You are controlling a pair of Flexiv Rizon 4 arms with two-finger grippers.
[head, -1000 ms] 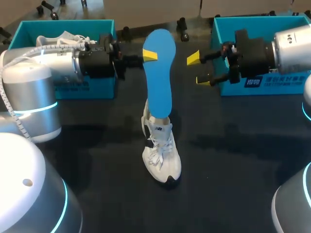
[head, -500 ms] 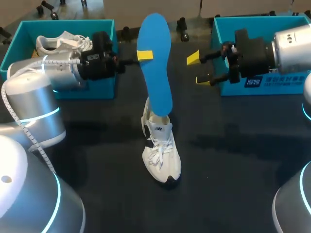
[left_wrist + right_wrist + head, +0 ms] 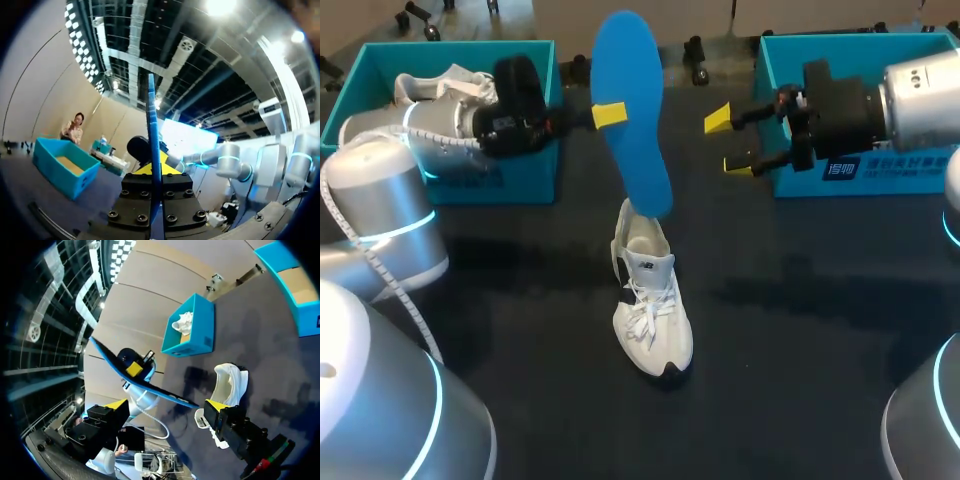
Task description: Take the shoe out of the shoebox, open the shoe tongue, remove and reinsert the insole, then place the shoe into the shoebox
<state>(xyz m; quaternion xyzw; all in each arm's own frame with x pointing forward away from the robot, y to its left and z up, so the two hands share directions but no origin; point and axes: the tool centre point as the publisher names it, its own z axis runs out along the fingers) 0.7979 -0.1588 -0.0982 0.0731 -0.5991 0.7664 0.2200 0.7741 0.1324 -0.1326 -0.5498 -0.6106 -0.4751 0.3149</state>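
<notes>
A blue insole stands nearly upright above the white shoe, which sits on the dark table with its toe toward me. My left gripper is shut on the insole's upper part. The insole's lower tip hangs just over the shoe's heel opening; whether it touches is unclear. In the left wrist view the insole shows edge-on, clamped in the left gripper. My right gripper stands open to the right of the insole, holding nothing. The right wrist view shows the insole ahead of the open right gripper, with the shoe below.
A teal shoebox at the back left holds another white shoe. A second teal shoebox stands at the back right, behind my right arm. Dark table surface surrounds the shoe on the near side.
My left arm has swung back and lifted the insole up and leftward. Its lower end has moved back toward the shoe's heel. The right arm and the shoe have stayed put.
</notes>
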